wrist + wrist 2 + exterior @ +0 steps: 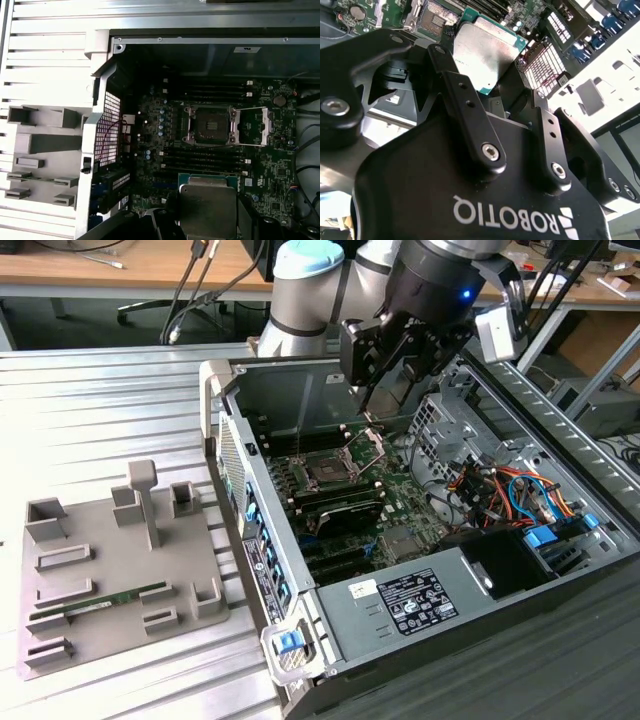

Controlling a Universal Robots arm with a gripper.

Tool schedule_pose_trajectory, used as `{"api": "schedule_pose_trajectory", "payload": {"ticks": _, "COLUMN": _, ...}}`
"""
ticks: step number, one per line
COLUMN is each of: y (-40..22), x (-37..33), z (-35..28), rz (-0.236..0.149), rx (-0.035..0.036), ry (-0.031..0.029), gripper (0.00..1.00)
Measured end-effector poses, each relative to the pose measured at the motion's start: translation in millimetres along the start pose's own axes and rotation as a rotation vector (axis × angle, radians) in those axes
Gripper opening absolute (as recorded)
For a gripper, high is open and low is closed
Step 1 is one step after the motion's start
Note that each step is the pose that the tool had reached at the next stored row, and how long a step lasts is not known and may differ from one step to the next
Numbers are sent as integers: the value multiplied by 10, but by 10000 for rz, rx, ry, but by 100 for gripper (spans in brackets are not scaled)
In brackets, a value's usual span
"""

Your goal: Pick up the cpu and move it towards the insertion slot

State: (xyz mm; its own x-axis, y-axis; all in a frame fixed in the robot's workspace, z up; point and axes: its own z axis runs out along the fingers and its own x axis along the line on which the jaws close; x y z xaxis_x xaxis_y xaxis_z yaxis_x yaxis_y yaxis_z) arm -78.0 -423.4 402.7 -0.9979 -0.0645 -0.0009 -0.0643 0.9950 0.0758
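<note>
wooden desk (120, 270) behind a ribbed metal table (100, 420).

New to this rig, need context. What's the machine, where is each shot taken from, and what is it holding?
The machine is a single robot arm whose gripper hangs over an open computer case lying on its side on a ribbed metal table.

The exterior view comes from a camera off the arm and takes in the whole scene. Both wrist views come from cameras riding on the arm near the gripper.

The jaws are shut on the cpu, a flat square chip with a silvery lid, held in the air above the motherboard. The insertion slot is the dark square socket, its metal bracket hinged open.

Beside the case sits a grey parts holder with a green memory stick lying in it.
</note>
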Motion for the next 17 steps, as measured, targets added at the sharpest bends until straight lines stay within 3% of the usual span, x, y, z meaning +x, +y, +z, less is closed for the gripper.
{"api": "schedule_pose_trajectory", "payload": {"ticks": 17, "y": -7, "x": -87, "z": 15, "rz": 1, "rx": 0, "ry": 0, "gripper": 55}}
